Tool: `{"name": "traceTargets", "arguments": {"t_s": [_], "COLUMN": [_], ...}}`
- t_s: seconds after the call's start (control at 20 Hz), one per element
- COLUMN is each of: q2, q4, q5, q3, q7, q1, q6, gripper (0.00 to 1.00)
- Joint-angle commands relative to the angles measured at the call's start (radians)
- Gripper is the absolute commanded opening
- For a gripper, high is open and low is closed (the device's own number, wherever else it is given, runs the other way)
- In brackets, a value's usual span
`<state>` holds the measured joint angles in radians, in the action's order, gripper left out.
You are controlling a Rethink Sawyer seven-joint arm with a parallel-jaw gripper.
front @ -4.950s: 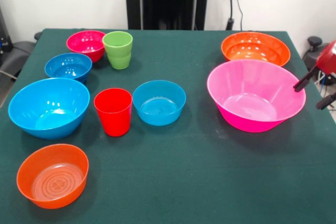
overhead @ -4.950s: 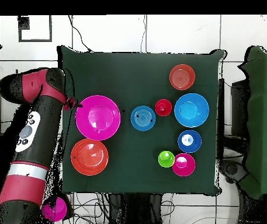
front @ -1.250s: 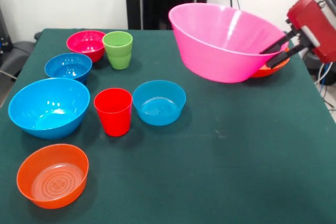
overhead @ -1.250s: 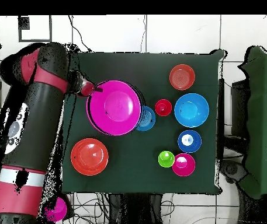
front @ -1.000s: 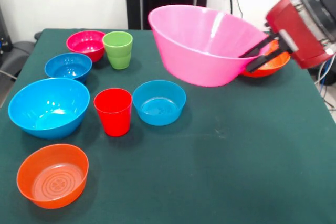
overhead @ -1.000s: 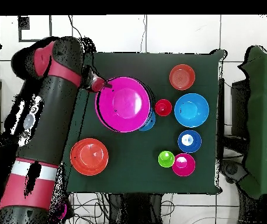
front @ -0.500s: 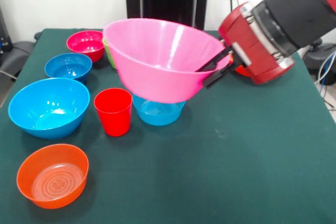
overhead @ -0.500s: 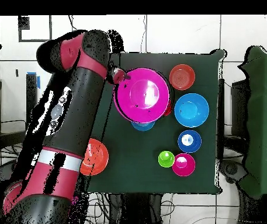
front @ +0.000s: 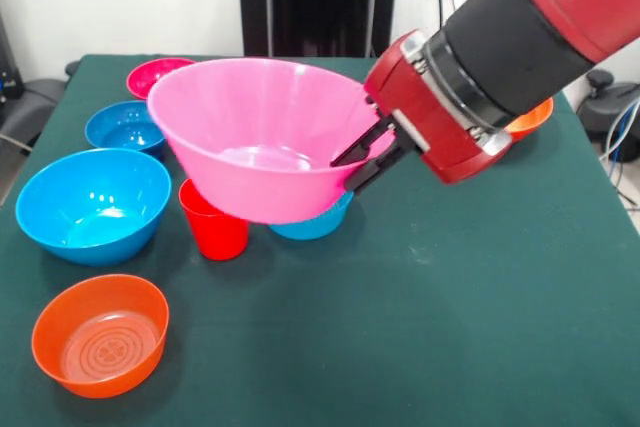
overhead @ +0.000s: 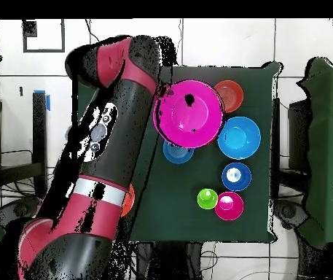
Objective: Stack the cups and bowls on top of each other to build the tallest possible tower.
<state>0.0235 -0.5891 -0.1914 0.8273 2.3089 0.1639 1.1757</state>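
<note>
- Above the green tabletop [front: 480, 327], my red and black arm [front: 520, 37] slants down from the upper right of the front view toward the middle; from overhead it crosses the table's left part.
- My gripper [front: 362, 155] is clamped narrowly on the right-hand wall of the hot-pink bowl [front: 255, 137]: one dark finger lies inside the rim, the other under the outer wall.
- Hot-pink bowl: held in the air, mouth up and tipped slightly, clear of the tabletop. It hangs over the red cup [front: 215, 232] and the mid-size blue bowl [front: 320, 222], hiding part of each in the front view.
- Large light blue bowl [front: 92, 202]: on the tabletop to the left, just beside the red cup.
- Orange bowl [front: 100, 335]: alone at the near left corner.
- Small blue bowl [front: 125, 127] and magenta bowl [front: 150, 77]: behind the large blue one, partly hidden by the pink rim.
- Second orange bowl [front: 530, 119]: at the far right, mostly hidden behind my arm.
- Green cup [overhead: 207, 197]: seen only from overhead, just beside the magenta bowl.
- No bowls or cups are nested yet.
</note>
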Motion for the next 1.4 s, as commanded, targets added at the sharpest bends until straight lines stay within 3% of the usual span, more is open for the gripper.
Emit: {"name": "traceTargets", "arguments": {"t_s": [0.05, 0.8, 1.4], "q2": [0.019, -0.036, -0.106], "q4": [0.06, 0.251, 0.414], "q5": [0.072, 0.024, -0.086], "q3": [-0.159, -0.2, -0.178], "q7": [-0.381, -0.583, -0.708], "q1": [-0.044, -0.18, -0.265], "q6": [-0.01, 0.038, 0.191], "gripper": [0.0, 0.0, 0.0]}}
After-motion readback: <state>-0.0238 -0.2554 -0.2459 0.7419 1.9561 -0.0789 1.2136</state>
